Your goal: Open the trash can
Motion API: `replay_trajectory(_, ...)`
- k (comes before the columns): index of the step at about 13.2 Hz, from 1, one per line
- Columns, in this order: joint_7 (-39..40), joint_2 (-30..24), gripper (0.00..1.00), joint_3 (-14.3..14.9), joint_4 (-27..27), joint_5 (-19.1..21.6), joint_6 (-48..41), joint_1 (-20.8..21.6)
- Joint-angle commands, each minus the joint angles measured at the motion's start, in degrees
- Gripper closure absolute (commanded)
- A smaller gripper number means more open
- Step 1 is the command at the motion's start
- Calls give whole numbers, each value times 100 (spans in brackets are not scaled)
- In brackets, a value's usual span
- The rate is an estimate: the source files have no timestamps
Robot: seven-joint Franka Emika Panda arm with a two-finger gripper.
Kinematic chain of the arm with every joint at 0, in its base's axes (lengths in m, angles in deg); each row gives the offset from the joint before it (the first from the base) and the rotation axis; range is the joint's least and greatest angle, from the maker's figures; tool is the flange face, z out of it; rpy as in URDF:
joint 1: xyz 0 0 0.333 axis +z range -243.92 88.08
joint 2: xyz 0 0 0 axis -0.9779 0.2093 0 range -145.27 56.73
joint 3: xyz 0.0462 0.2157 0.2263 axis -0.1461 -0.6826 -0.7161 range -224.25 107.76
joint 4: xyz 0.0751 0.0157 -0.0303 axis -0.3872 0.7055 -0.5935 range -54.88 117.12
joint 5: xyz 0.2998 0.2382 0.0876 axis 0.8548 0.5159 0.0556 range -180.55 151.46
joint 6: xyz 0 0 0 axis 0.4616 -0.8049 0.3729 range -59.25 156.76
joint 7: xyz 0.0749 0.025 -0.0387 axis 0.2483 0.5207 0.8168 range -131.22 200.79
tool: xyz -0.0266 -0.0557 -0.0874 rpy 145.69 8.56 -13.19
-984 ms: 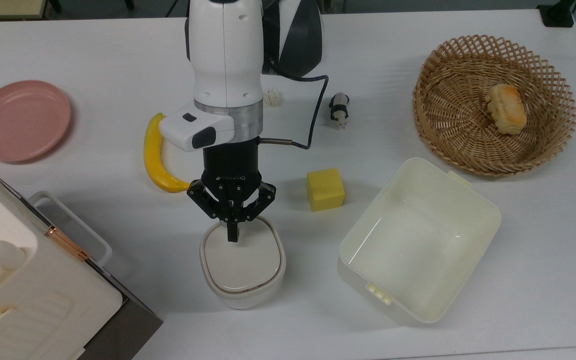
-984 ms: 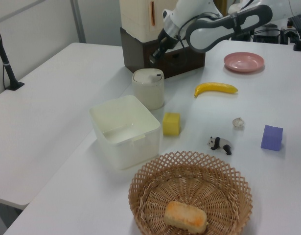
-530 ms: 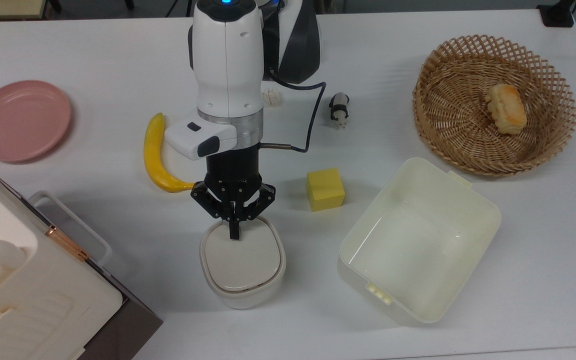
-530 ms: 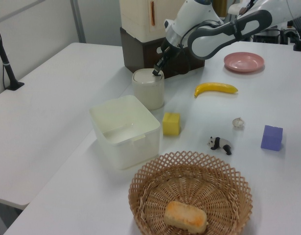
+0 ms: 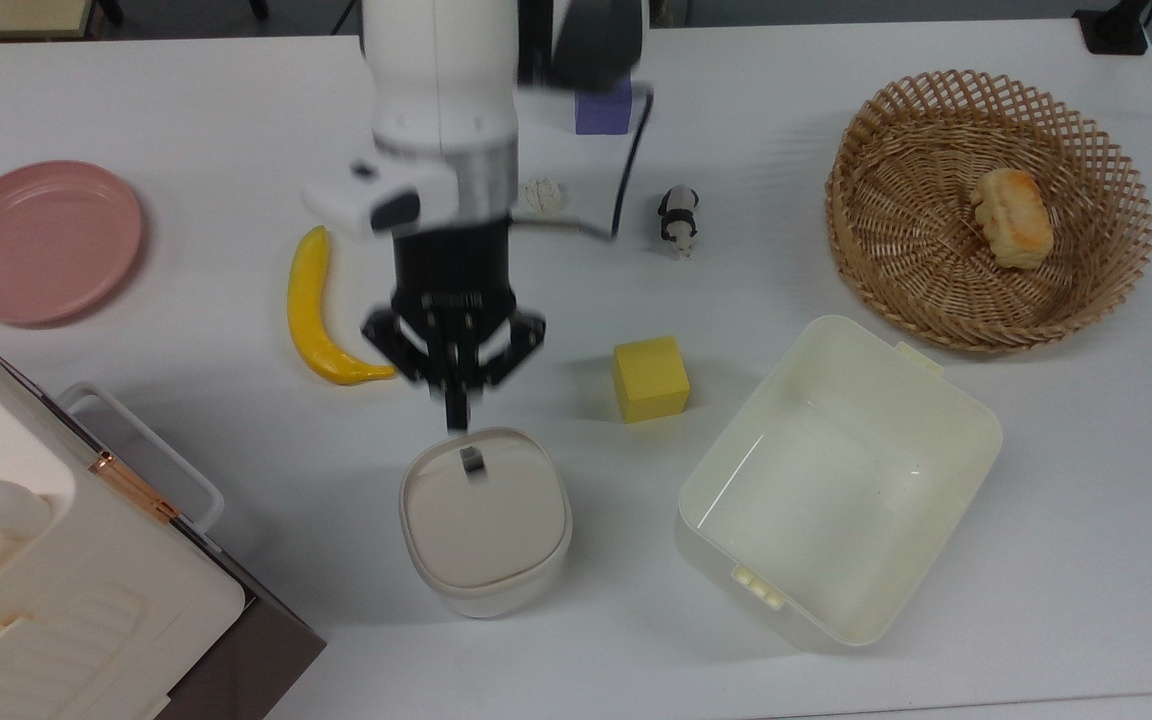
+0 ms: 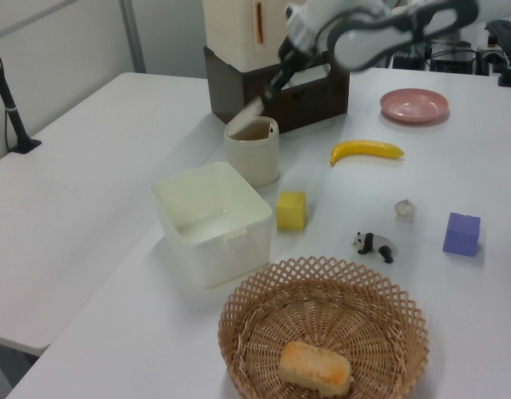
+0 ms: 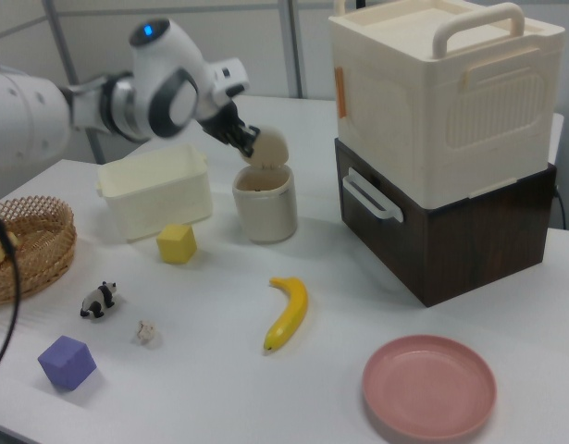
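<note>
Clenched and holding nothing, our gripper point(image 5: 455, 415) hangs just beyond the trash can point(image 5: 485, 522), whose lid point(image 7: 268, 147) stands sprung up, presumably from a button press.

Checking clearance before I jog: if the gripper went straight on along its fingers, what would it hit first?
Probably the raised lid of the trash can, just beyond the gripper; depth unclear.

You are looking at a glossy white arm point(image 5: 439, 80) with grey joint sections and a blue light on one joint. A silver ring and a white box with dark insets sit behind the black linkage-fingered gripper point(image 5: 454, 415), beside a black cable point(image 5: 628, 170).
</note>
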Motion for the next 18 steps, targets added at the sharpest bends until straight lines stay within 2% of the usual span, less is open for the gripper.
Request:
replay_trajectory(1,42,-1209,75,25,492,84,-1949,85)
replay_trajectory(2,42,-1350,53,-2,492,84,-2477,94)
replay_trajectory(3,42,-1482,41,-20,500,84,-2917,102)
replay_trajectory(5,34,-1711,0,-28,544,84,-3709,111)
replay_trajectory(7,60,-1982,0,-98,675,75,-4429,120)
replay_trajectory(9,69,-2168,0,-195,843,58,-4792,120)
replay_trajectory(18,51,-2257,0,-213,896,22,-4820,67)
